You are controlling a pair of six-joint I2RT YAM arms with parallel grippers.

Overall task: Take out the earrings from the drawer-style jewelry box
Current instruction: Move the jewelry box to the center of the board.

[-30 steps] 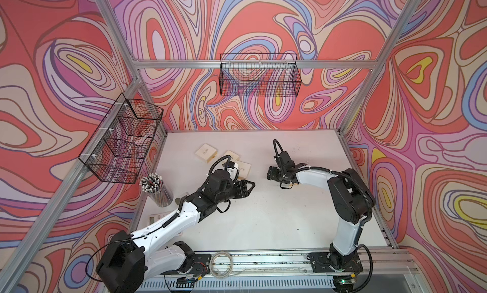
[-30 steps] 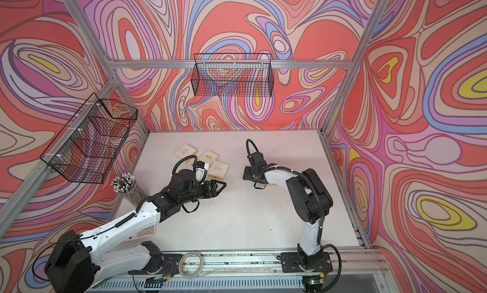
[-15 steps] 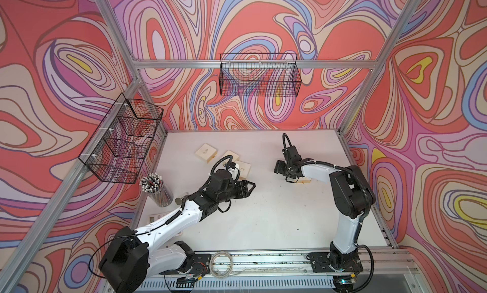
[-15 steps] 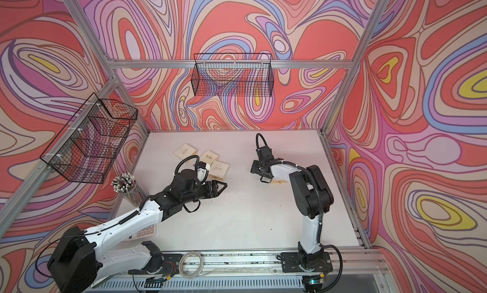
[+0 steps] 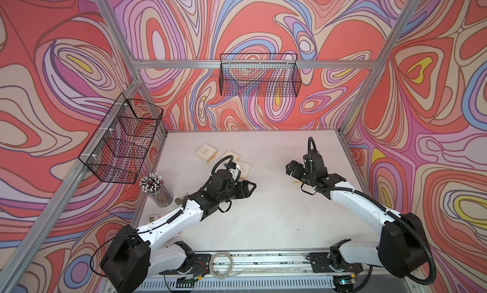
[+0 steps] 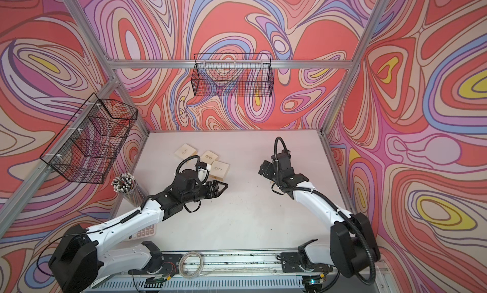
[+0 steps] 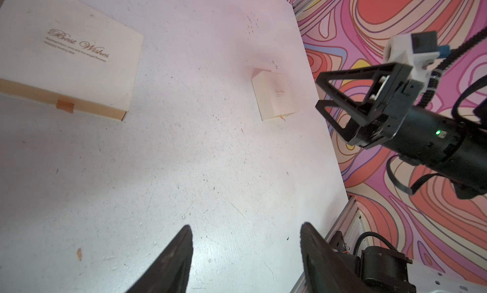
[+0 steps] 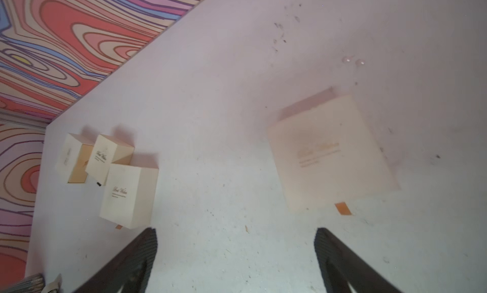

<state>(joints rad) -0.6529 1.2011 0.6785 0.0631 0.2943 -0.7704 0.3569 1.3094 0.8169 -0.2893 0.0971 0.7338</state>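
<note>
The drawer-style jewelry box point(image 8: 329, 152) is a small cream box lying flat on the white table, its orange pull tab point(image 8: 342, 208) sticking out. Its drawer looks pushed in. Two tiny pale earrings point(image 8: 353, 60) lie loose on the table just beyond it, seen as specks point(image 7: 276, 66) in the left wrist view. My right gripper point(image 8: 235, 229) hovers open and empty beside this box point(image 7: 274, 96). In both top views the right arm hides most of the box point(image 5: 296, 182). My left gripper point(image 5: 251, 190) stands open and empty over bare table near the middle.
Three more cream boxes point(image 5: 206, 152), point(image 5: 230, 157), point(image 5: 243, 169) cluster at the back left, just beyond the left wrist. A cup of pencils point(image 5: 158, 190) stands at the left edge. Black wire baskets hang on the back wall point(image 5: 259, 75) and left wall point(image 5: 121, 138).
My right gripper has shifted a little to the right and opened wider, while that arm's elbow has dropped toward the front right. The left arm has hardly moved.
</note>
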